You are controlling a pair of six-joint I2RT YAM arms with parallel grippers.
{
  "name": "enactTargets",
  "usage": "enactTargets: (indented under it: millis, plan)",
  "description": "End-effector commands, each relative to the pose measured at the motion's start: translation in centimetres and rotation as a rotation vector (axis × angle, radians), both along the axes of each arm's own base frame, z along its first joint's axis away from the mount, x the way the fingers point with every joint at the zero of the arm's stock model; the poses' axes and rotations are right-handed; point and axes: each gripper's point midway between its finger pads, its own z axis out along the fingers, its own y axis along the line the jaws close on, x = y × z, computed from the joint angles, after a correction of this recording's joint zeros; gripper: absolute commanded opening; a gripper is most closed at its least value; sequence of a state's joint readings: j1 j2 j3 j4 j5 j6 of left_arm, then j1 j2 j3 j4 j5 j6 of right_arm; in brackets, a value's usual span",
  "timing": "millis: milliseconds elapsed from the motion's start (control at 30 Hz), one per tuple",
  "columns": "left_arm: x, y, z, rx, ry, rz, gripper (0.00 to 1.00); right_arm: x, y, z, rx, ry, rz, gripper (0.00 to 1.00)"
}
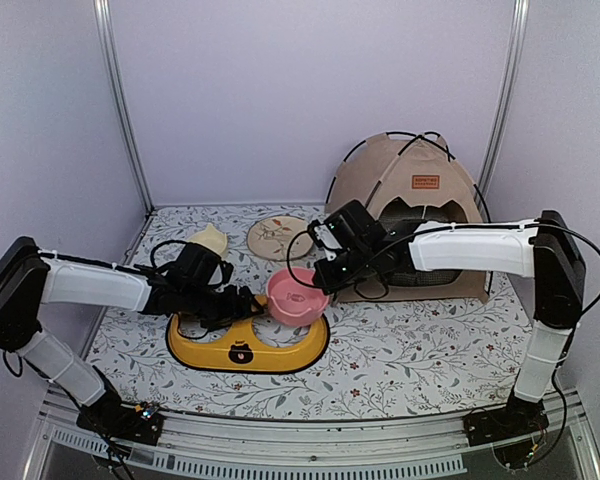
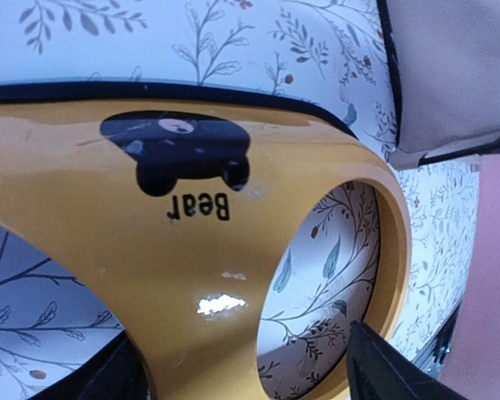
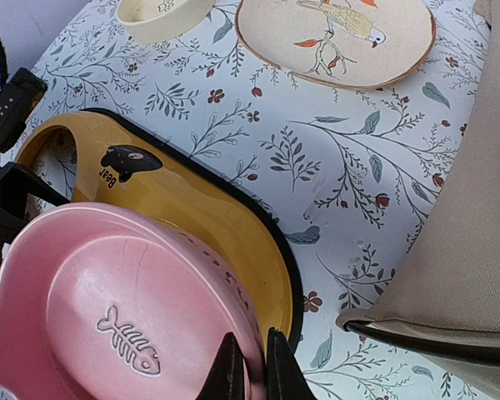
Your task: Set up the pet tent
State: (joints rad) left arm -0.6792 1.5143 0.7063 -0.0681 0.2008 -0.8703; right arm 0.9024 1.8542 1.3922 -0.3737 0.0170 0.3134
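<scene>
The pet tent [image 1: 410, 195] stands upright at the back right, beige with thin black poles [image 1: 352, 152] arching over it and an orange-brown label [image 1: 425, 182]. Its dark opening faces the front. Its fabric edge shows in the right wrist view [image 3: 475, 250] and the left wrist view [image 2: 458, 67]. My right gripper [image 1: 322, 283] [image 3: 254, 367] is shut on the rim of a pink bowl [image 1: 295, 298] [image 3: 108, 308], held over the right end of a yellow bowl stand [image 1: 245, 350] [image 3: 208, 217]. My left gripper [image 1: 242, 300] [image 2: 242, 342] is open, its fingers straddling the stand [image 2: 83, 233].
A cream bowl [image 1: 209, 240] [image 3: 162, 12] and a round bird-print plate [image 1: 278, 237] [image 3: 337, 33] lie at the back middle of the floral table cover [image 1: 410, 350]. Walls and metal posts [image 1: 120, 100] close in the back and sides.
</scene>
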Motion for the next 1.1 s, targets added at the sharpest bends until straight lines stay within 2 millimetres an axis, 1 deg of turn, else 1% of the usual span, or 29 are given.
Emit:
enactTargets:
  millis: [0, 67, 133, 300, 400, 467, 600, 733, 933, 1067]
  plan:
    - [0.4, 0.1, 1.4, -0.011, -0.06, 0.035, 0.87, 0.6, 2.5, 3.3, 0.109, -0.048, 0.021, 0.0]
    - [0.7, 0.6, 1.7, 0.017, -0.079, 0.046, 0.89, 0.5, 2.7, 2.8, 0.102, -0.04, 0.028, 0.0]
    - [1.0, 1.6, 2.0, 0.065, -0.101, 0.07, 0.9, 0.4, 3.1, 2.6, 0.099, -0.036, 0.036, 0.0]
    - [1.4, 5.4, 2.2, 0.199, -0.124, 0.177, 0.9, 0.0, 4.5, 1.9, 0.099, -0.029, 0.068, 0.0]
    - [1.6, 7.0, 2.9, 0.22, -0.147, 0.222, 0.91, -0.3, 5.4, 1.2, 0.083, -0.033, 0.079, 0.0]
    - [1.8, 7.7, 3.3, 0.214, -0.161, 0.243, 0.91, -0.3, 5.8, 0.6, 0.063, -0.042, 0.079, 0.0]
    - [2.4, 8.3, 4.3, 0.199, -0.188, 0.26, 0.91, -0.1, 5.8, -1.1, -0.009, -0.063, 0.056, 0.0]
    - [3.0, 8.2, 5.2, 0.19, -0.216, 0.254, 0.91, 0.1, 5.4, -2.1, -0.051, -0.081, 0.033, 0.0]
    - [3.5, 8.0, 5.5, 0.177, -0.227, 0.239, 0.91, 0.3, 5.1, -3.3, -0.101, -0.097, 0.018, 0.0]
    - [3.6, 7.8, 5.6, 0.172, -0.232, 0.232, 0.91, 0.2, 4.3, -4.3, -0.15, -0.1, 0.004, 0.0]
